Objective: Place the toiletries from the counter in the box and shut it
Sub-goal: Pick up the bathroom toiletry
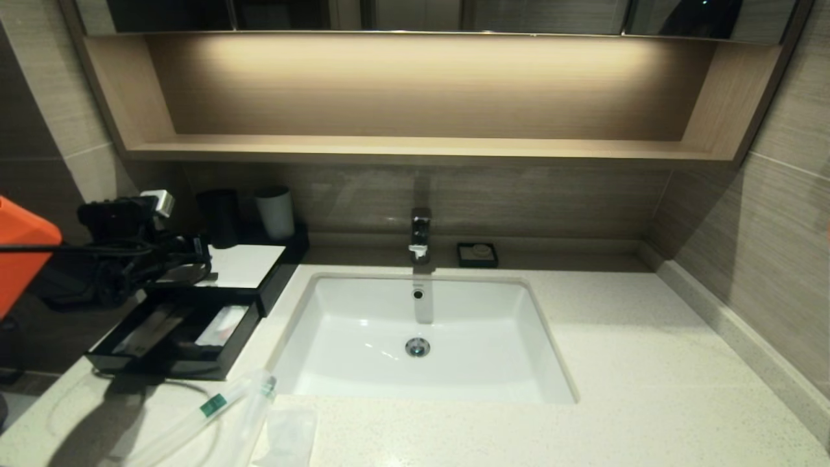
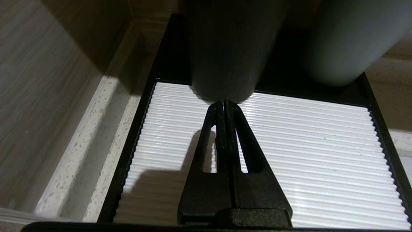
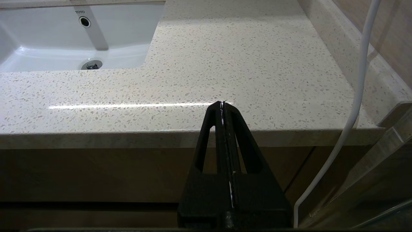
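Observation:
The box [image 1: 245, 266] stands at the counter's [image 1: 648, 363] back left, and its drawer [image 1: 241, 340] is pulled out toward me with packets lying in its compartments. On the counter in front of it lie the toiletries: a long clear packet with a green label [image 1: 213, 405], a second clear packet [image 1: 256, 415] and a flat white sachet [image 1: 288, 434]. My left gripper [image 1: 202, 251] [image 2: 224, 102] is shut and empty. It hovers over the box's ribbed white top panel [image 2: 305, 145], with its tips close to the dark cup [image 2: 228, 48]. My right gripper [image 3: 222, 103] is shut and empty, low in front of the counter's edge.
A dark cup [image 1: 219, 217] and a pale cup [image 1: 275, 213] stand at the back of the box. The white sink [image 1: 350, 324], its faucet [image 1: 420, 235] and a small black soap dish [image 1: 477, 254] fill the middle. A white cable [image 3: 354, 106] hangs beside my right gripper.

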You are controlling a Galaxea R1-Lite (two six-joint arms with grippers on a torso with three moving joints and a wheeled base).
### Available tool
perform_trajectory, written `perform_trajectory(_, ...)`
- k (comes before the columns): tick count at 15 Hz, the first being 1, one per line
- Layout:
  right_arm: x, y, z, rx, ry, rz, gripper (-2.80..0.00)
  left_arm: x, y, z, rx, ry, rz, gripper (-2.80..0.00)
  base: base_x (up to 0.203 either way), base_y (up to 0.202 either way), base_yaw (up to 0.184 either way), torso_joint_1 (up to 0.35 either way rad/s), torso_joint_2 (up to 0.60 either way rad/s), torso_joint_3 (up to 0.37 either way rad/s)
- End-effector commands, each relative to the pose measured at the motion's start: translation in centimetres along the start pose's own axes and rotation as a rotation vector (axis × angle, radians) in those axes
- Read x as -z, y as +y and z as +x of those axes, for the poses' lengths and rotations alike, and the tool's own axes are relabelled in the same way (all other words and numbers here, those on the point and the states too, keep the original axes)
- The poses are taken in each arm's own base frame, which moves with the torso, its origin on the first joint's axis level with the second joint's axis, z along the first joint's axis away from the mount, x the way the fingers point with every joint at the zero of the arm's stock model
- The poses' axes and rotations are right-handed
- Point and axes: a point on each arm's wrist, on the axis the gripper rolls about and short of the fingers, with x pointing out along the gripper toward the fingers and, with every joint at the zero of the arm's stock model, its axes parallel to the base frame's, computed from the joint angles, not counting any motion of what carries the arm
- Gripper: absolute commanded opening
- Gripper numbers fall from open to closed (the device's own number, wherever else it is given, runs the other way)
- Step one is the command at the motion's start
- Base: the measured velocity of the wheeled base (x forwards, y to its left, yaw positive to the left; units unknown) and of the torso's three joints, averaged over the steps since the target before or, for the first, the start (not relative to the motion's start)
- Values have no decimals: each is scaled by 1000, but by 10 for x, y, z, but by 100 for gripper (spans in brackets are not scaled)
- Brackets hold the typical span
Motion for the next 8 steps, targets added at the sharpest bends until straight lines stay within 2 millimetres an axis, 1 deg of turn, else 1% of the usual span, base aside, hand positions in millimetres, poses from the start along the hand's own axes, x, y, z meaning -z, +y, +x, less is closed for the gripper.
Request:
perform_trajectory(1,0,0,0,1,1,0,-280,-3,-1,9,8,-18,3,-280,0,0,0,0,0,0)
perform_trajectory(8,0,0,0,0,3,0,-280,-5,2,25,35,-33,3,-280,0,0,0,0,0,0)
